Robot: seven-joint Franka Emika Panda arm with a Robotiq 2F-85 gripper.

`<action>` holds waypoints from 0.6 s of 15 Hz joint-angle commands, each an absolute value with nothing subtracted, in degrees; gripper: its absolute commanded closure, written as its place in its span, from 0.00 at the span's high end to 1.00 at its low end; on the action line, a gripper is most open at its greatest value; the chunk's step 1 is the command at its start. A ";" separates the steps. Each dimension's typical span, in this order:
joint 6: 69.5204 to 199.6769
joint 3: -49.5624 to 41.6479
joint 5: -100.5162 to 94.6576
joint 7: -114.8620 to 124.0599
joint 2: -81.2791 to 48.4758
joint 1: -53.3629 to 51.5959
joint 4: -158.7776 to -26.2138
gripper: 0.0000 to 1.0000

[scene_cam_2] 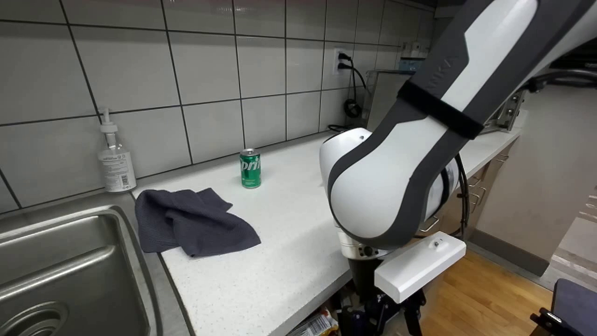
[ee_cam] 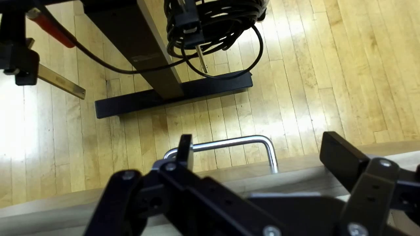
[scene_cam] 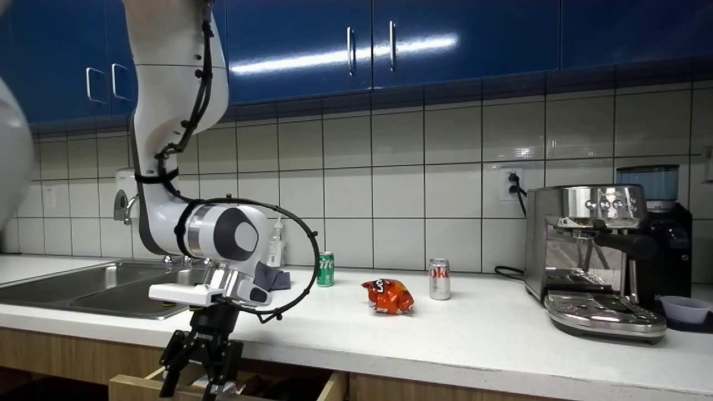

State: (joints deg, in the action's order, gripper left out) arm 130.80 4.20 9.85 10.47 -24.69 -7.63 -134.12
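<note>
1. Pictured below the near edge of the white table [scene_cam: 479, 345], at left in an exterior view: a wooden drawer [scene_cam: 125, 388], partly pulled out, with a barcoded packet [scene_cam_2: 317, 325] apparently inside.
2. Mounted on its outer face, in the wrist view: a silver bar handle [ee_cam: 229, 143].
3. Likely rigid, smooth and slightly slippery; probably hefty with the drawer behind it, though made to slide. Best gripped mid-bar, clear of the bends.
4. Poised over the drawer front: the black pincer [scene_cam: 188, 391], spread wide and holding nothing, with one finger [ee_cam: 184, 147] overlapping the handle's left end in the wrist view; whether touching, impossible to tell.
5. Shown reaching down from above, bent at the wrist: the Franka arm [scene_cam: 167, 223], with pincer aimed downward at a slight lean.
6. Well apart, farther right: an orange-red snack bag [scene_cam: 392, 297].
</note>
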 commanded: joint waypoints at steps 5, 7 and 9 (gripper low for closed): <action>138.79 3.50 3.93 10.90 -27.48 -9.26 -131.24 1.00; 141.55 3.43 2.83 11.39 -27.66 -9.79 -131.60 1.00; 144.24 3.24 1.99 11.86 -27.89 -10.17 -132.02 1.00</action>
